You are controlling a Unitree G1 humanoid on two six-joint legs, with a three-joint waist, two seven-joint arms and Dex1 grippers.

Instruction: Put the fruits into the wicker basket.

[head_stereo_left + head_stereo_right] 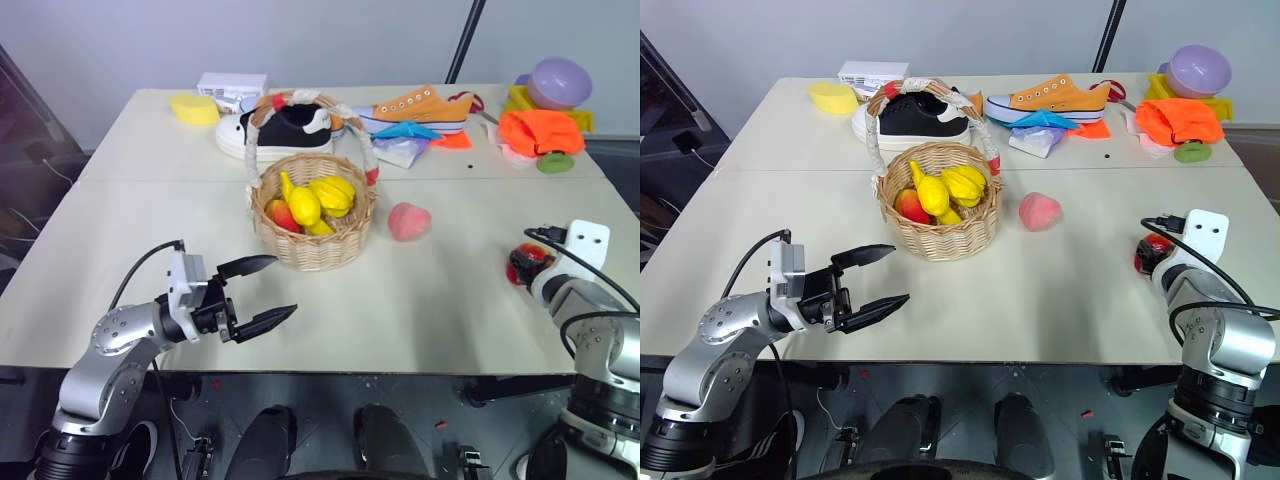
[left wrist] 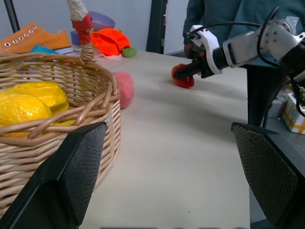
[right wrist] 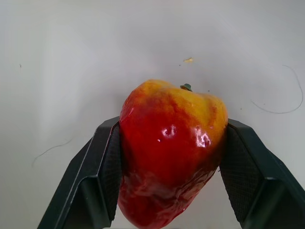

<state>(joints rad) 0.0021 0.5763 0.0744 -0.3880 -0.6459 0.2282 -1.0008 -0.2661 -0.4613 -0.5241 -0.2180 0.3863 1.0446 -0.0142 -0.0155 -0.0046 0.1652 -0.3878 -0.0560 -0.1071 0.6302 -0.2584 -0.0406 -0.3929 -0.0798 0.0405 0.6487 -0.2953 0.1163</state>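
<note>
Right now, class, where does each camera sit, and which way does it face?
Head eye views: above, looking down over the table; both arms show.
Left wrist view: beside the wicker basket, facing across to the right gripper; own fingers.
Right wrist view: at the red fruit between its pads.
Shared: the red fruit.

The left gripper (image 1: 264, 293) hovers level above the worktop's near edge, its jaws spread wide and empty, pointing forward and rightward. The right gripper (image 3: 170, 157) angles downward at the right, its jaws pressed against a red fruit (image 3: 170, 148).
</note>
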